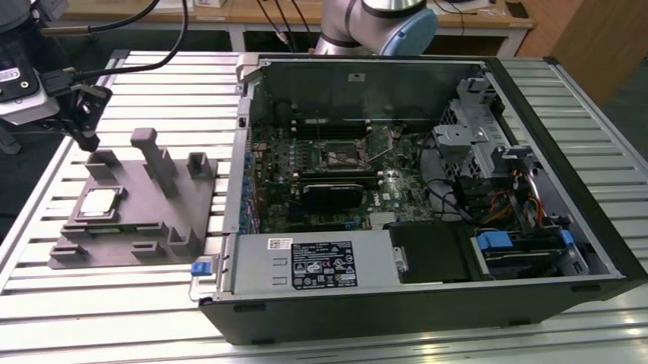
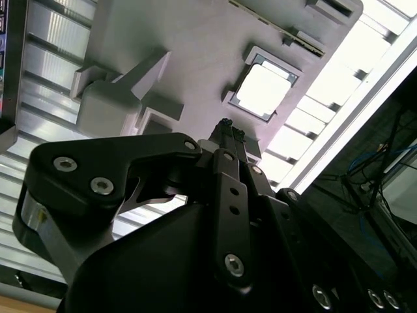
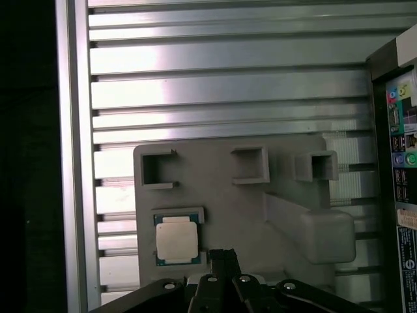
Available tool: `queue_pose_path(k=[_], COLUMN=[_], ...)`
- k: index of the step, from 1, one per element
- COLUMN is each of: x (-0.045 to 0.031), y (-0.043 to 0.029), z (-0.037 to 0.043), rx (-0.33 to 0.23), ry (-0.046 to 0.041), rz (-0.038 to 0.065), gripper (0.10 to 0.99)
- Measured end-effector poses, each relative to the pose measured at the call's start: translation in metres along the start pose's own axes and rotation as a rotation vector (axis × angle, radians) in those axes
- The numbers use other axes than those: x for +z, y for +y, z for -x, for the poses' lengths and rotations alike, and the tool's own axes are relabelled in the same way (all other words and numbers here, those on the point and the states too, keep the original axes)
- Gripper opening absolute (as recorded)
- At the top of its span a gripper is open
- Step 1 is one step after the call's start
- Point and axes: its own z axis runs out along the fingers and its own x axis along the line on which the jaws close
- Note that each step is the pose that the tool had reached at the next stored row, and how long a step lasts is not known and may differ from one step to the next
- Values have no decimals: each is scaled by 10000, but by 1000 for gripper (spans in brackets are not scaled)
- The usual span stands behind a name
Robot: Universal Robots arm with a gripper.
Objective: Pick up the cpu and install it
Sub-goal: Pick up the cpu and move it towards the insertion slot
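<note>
Fingers (image 3: 214, 262) of the gripper (image 1: 89, 142) are pressed together, tips meeting, with nothing held between them; I note this in both wrist views. Nearest to me in the exterior view, the slatted aluminium table (image 1: 111, 326) carries everything. On it, at the exterior view's left, sits the grey plastic fixture (image 1: 152, 227). I find the cpu (image 1: 99, 203) lying flat in a square pocket of that fixture, silver top upward, not installed. The gripper hangs above the fixture's far part, beyond the cpu and apart from it. At the exterior view's right, just beside the fixture, the open computer case (image 1: 405, 307) lies on its side. Along its near edge is the power supply (image 1: 314, 262). Farther in, on the motherboard (image 1: 273, 174), I record the square metal-framed socket (image 1: 342, 155) with its dark centre. Farthest back, behind the case, is the arm's base (image 1: 380, 23).
</note>
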Motion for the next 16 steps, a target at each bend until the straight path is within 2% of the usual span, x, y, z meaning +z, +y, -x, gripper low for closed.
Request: queue_pose_path(k=[16], x=[17], y=[-5], z=[-56], rx=[-1], ry=[-2], rz=[-17], gripper=[106])
